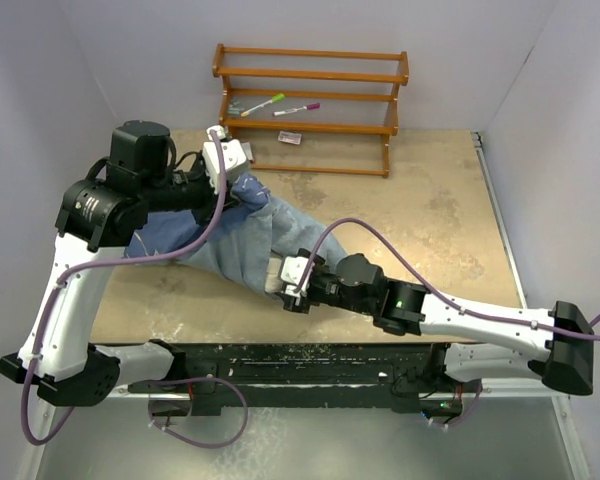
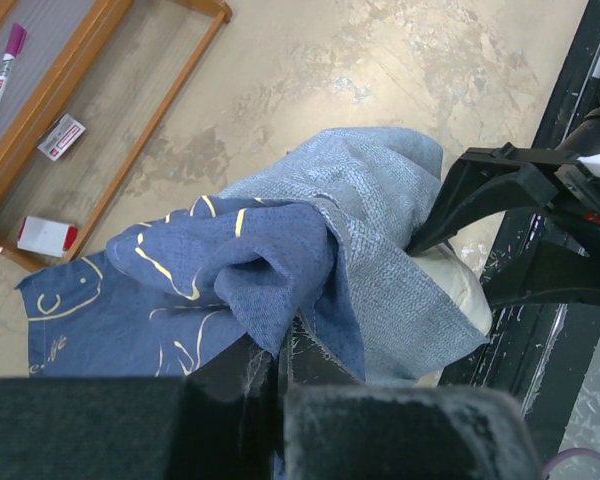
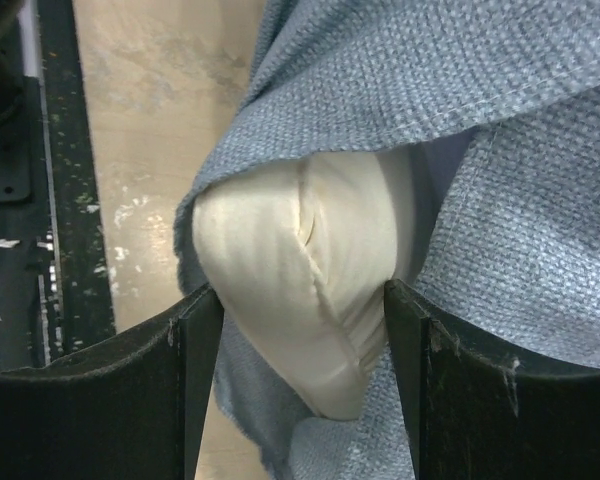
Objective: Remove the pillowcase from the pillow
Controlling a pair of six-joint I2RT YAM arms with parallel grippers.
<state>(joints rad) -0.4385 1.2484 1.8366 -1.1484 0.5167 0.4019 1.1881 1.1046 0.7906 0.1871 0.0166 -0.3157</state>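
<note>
The pillowcase [image 1: 230, 235] lies bunched at the table's left, navy side up at the far end and its paler grey-blue inside showing toward the front. My left gripper [image 1: 225, 160] is shut on a navy fold of the pillowcase [image 2: 280, 260], holding it lifted; its fingertips [image 2: 310, 355] pinch the cloth. A cream corner of the pillow [image 1: 278, 270] pokes out of the case's open end. My right gripper [image 1: 290, 288] is part open around that pillow corner [image 3: 300, 270], one finger on each side. The rest of the pillow is hidden inside the case. The pillow corner [image 2: 460, 290] and the right gripper [image 2: 500, 180] also show in the left wrist view.
A wooden rack [image 1: 310, 100] stands at the back of the table with two markers [image 1: 263, 103] on its shelf and a small card [image 1: 290, 138] below it. The table's dark front edge [image 1: 310, 355] runs just in front of the right gripper.
</note>
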